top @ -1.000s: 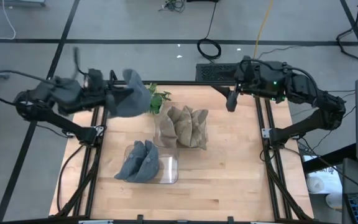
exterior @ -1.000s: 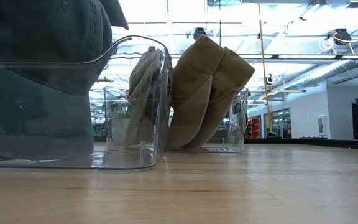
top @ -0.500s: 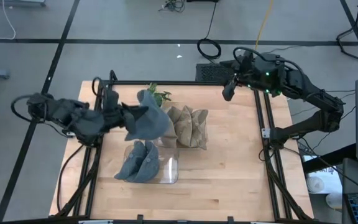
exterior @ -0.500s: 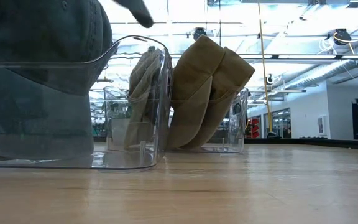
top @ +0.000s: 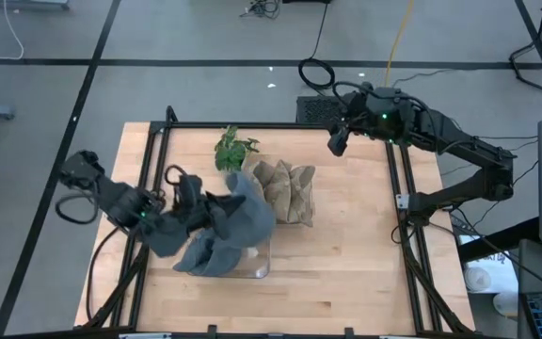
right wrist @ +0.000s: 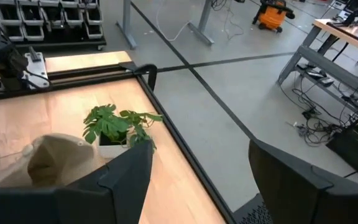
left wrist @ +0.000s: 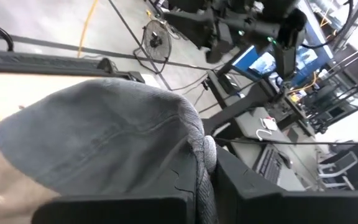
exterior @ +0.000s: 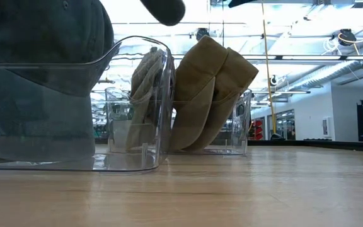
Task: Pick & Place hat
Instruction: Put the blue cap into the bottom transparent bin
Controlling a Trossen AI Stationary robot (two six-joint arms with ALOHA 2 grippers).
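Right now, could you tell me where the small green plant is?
In the high view the plant stands at the table's far edge, left of centre, just behind the bin of tan hats.

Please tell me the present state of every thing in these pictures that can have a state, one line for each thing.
left gripper: shut on the grey hat, above the near clear bin.
grey hat: held in the air, not yet in the bin.
near clear bin: holds grey hats already.
far clear bin: holds tan hats, standing on edge.
right gripper: open, empty, over the table's far edge.
small plant: upright beside the far bin.
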